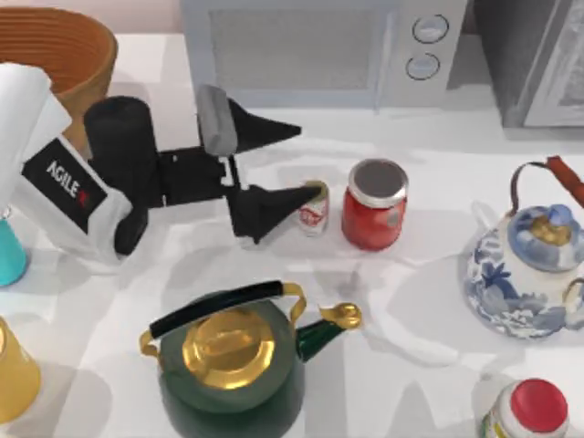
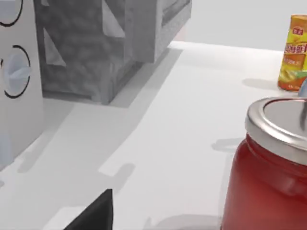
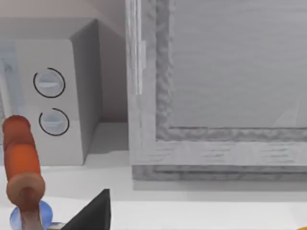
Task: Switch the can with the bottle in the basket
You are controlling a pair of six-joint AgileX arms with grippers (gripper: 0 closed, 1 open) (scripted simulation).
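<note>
Left gripper (image 1: pixel 301 164) spread wide open beside the can (image 1: pixel 374 204), lower finger touching the bottle (image 1: pixel 313 208), nothing held. Both just left of that can on the desk (image 1: pixel 420 301), well away from the basket (image 1: pixel 64 55).

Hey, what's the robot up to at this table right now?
The left hand is open, reaching across the table toward the small bottle; one finger tip is right at the bottle, the other is farther back. The can stands just beside the bottle, on its right. Both are on the table, not in the basket, which sits at the back left corner.
</note>
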